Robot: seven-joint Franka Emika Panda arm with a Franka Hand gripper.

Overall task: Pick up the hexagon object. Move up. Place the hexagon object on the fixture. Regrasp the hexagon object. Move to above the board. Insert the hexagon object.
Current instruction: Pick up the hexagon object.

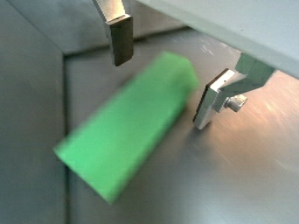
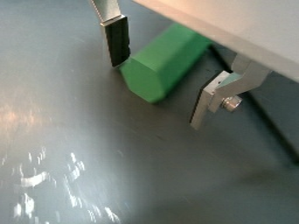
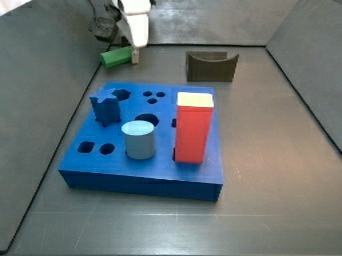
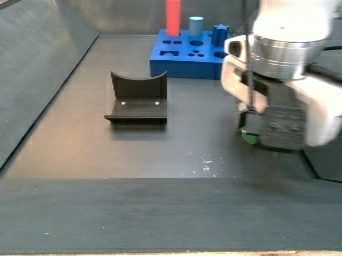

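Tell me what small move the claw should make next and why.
Probably close the claw on the hexagon object. In both wrist views its open fingers straddle the green piece, which lies on the floor, apparently not yet gripped. The fixture stands empty.

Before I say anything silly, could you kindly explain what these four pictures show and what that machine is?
It is a single robot arm ending in a gripper with two flat silver fingers. Two pictures come from cameras on its wrist, looking down past the fingers. The other two come from cameras fixed beside the table.

Both wrist views show the open fingers on either side of the hexagon object, a small green bar lying on the grey floor. It lies between them; nothing is held yet.

In a side view, the gripper is low over the green bar, at the far edge. Nearer stands the blue board with shaped holes, carrying a red block and a pale blue cylinder. The dark notched fixture stands behind the board.
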